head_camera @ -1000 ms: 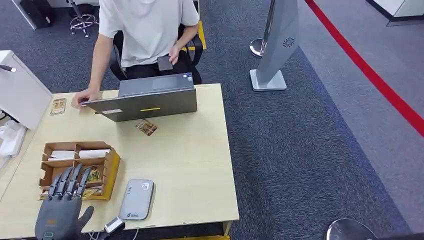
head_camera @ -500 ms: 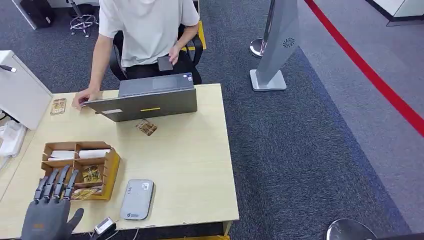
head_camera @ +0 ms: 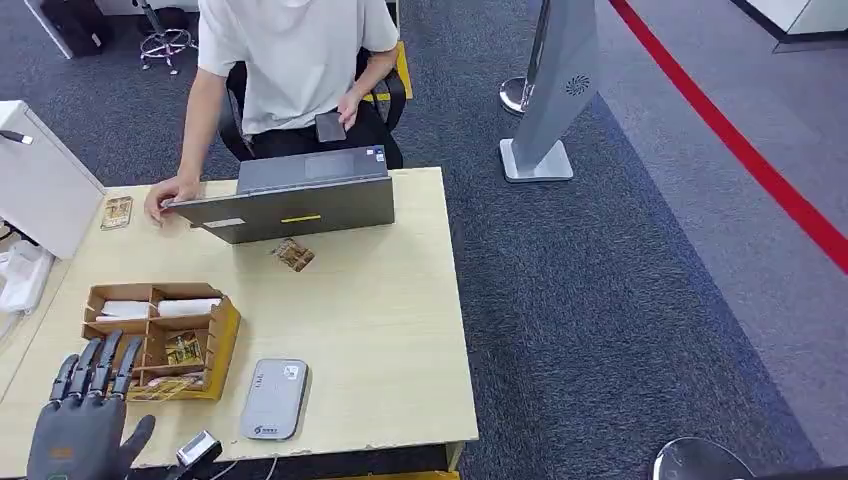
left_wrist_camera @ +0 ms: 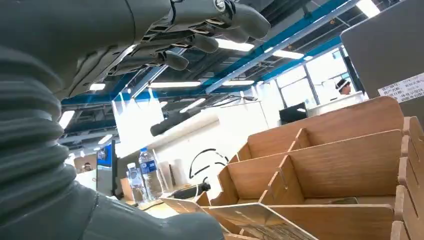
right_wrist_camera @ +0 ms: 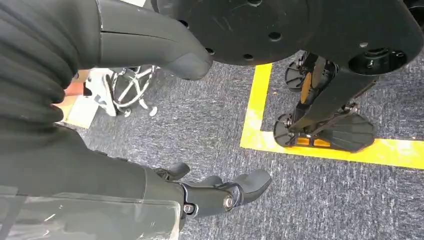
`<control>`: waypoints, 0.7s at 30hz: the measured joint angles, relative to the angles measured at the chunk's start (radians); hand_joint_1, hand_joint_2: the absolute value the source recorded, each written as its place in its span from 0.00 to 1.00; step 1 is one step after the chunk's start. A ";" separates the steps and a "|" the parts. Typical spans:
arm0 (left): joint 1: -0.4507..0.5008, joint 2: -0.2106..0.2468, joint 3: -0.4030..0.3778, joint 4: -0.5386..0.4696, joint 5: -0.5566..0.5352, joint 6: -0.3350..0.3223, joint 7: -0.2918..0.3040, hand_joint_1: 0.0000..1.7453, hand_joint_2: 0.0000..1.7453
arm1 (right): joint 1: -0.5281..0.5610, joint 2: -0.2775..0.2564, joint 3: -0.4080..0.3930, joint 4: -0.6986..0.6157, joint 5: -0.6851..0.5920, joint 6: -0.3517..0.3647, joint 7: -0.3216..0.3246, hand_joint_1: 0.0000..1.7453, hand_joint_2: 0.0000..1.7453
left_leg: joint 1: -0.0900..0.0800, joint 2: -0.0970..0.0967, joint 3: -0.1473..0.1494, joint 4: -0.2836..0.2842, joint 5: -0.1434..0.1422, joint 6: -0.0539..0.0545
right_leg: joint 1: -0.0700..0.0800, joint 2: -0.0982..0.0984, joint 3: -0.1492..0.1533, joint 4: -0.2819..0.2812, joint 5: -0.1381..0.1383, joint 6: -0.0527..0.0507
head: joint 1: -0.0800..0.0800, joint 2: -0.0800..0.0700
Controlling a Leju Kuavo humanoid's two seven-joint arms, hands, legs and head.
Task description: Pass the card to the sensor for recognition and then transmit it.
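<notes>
Since a second ago the left hand (head_camera: 82, 420) has drawn back over the wooden organizer (head_camera: 155, 340) toward the table's near left corner; its dark fingers (head_camera: 100, 365) are spread and straight, holding nothing, their tips still over the box's near left cells. Nothing else on the table has shifted. The organizer is thin pale-brown board cut into rectangular compartments; patterned cards (head_camera: 184, 348) lie in its near cells, white slips in the far ones. A flat grey sensor (head_camera: 273, 398) with rounded corners lies just beside the box on the smooth light wood table (head_camera: 380, 330). One loose card (head_camera: 293, 254) rests near the grey laptop (head_camera: 290, 200), where a person (head_camera: 285, 60) sits. The right hand (right_wrist_camera: 220, 192) hangs over coarse grey carpet, fingers loosely bent, released.
</notes>
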 joint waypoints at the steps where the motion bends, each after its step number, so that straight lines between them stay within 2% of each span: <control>1: 0.000 0.000 0.000 0.000 0.000 0.000 0.000 0.00 1.00 | 0.000 0.000 0.000 0.000 0.000 0.000 0.000 0.00 1.00 | 0.000 0.000 0.000 0.000 0.000 0.000 | 0.000 0.000 0.000 0.000 0.000 0.000 | 0.000 0.000; 11: 0.000 0.000 0.004 0.000 0.000 -0.002 0.000 0.00 1.00 | 0.000 0.000 0.000 0.000 0.000 0.000 0.000 0.00 1.00 | 0.000 0.000 0.000 0.000 0.000 0.000 | 0.000 0.000 0.000 0.000 0.000 0.000 | 0.000 0.000; 21: -0.026 -0.021 0.076 0.033 0.002 -0.024 -0.024 0.00 1.00 | 0.000 0.000 0.000 0.000 0.000 0.000 0.000 0.00 1.00 | 0.000 0.000 0.000 0.000 0.000 0.000 | 0.000 0.000 0.000 0.000 0.000 0.000 | 0.000 0.000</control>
